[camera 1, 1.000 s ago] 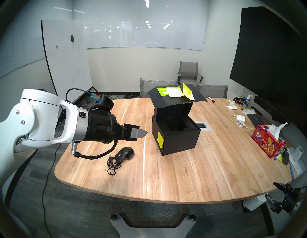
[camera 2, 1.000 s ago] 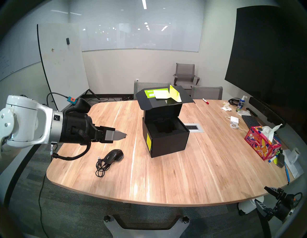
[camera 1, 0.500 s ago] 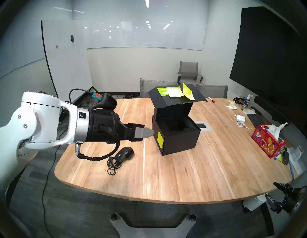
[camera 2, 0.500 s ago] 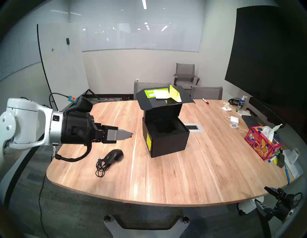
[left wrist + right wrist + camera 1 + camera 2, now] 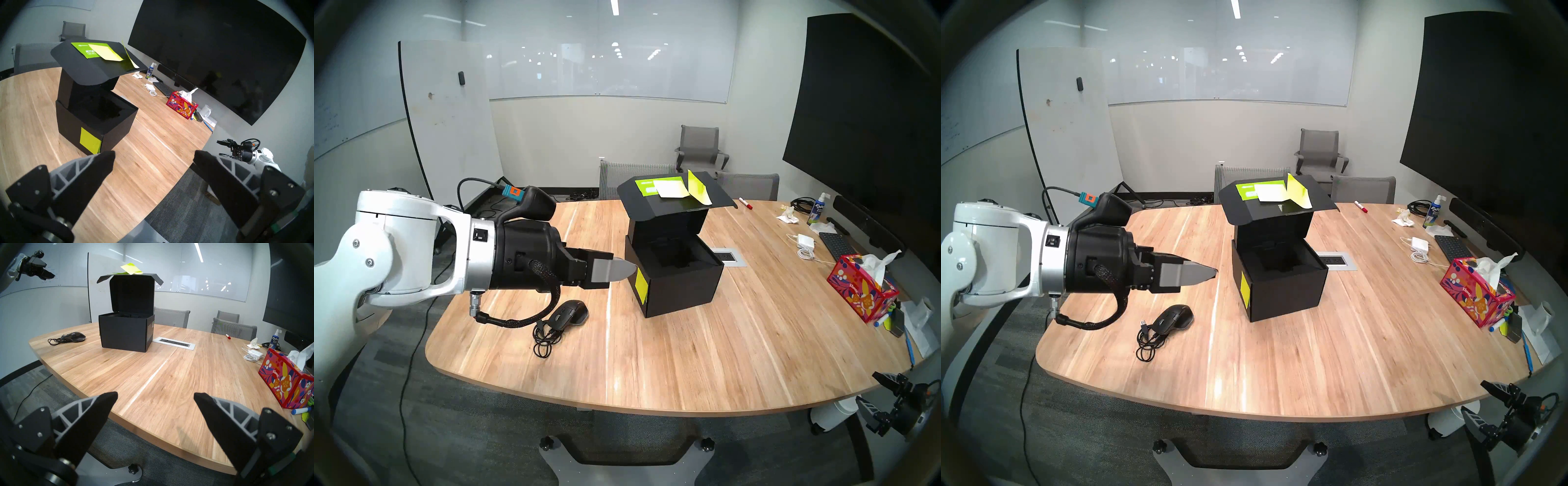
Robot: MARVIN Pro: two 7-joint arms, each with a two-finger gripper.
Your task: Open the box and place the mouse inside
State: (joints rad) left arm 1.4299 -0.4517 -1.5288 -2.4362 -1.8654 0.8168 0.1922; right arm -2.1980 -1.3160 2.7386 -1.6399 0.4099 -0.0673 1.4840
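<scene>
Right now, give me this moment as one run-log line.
black box: lid up | mouse: on table, cable coiled beside it | left gripper: open, empty, raised beside box | right gripper: open, empty, off table edge

1. Wooden table with a grey power outlet plate set in its middle.
2. Red floral tissue box near the right edge.
3. Black keyboard, with a white charger and its cord just beside it.
4. Spray bottle and red marker at the far side.
5. Whiteboard, dark screen, grey chairs.
</scene>
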